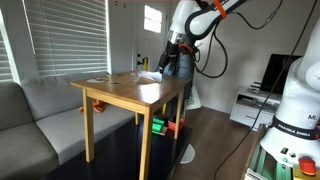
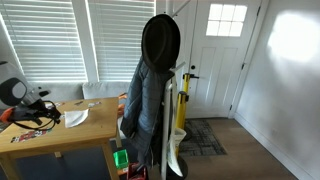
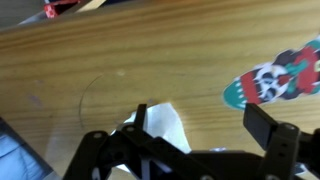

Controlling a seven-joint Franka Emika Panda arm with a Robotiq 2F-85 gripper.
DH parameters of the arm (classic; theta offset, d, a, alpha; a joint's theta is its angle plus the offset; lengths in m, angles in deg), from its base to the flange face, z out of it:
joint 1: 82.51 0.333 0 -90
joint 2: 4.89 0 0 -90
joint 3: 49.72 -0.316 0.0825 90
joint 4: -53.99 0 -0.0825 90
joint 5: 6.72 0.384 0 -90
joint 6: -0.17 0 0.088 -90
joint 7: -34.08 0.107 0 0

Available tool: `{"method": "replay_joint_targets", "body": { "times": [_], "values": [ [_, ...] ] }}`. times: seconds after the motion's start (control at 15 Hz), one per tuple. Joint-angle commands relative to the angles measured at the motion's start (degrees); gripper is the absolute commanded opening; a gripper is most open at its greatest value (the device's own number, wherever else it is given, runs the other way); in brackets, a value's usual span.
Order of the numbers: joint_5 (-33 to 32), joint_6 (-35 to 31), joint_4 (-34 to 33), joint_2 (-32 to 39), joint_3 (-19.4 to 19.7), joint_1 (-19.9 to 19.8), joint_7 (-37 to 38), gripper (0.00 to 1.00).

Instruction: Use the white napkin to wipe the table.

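In the wrist view a white crumpled napkin [image 3: 165,128] lies on the wooden table [image 3: 120,50]. It sits below my gripper [image 3: 205,122], beside the left finger. The gripper is open and holds nothing, its two black fingers spread wide high above the tabletop. Part of the napkin is hidden behind the gripper body. In an exterior view the napkin [image 2: 76,117] shows as a white patch on the table, with the gripper [image 2: 35,105] near it. In an exterior view the gripper [image 1: 172,62] hangs over the far end of the table [image 1: 120,95].
A flat colourful item with a skull pattern [image 3: 272,80] lies on the table to the right of the napkin. A coat rack with a jacket and a black hat [image 2: 155,90] stands beside the table. A grey sofa [image 1: 35,110] runs along one side.
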Motion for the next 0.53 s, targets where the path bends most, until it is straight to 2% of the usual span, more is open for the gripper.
{"method": "replay_joint_targets", "body": {
  "times": [0.0,0.2,0.27,0.33,0.47],
  "values": [
    [13.76,13.72,2.16,-8.57,-1.65,2.61,-11.72,1.0],
    [18.81,27.35,-0.1,-11.57,-2.36,4.42,-15.83,1.0],
    [14.95,21.27,0.28,-9.11,-3.15,2.7,-11.75,1.0],
    [16.35,24.27,0.12,-10.37,-3.3,3.23,-13.04,1.0],
    [17.23,26.07,0.1,-11.52,-3.37,3.66,-13.88,1.0]
  ]
}}
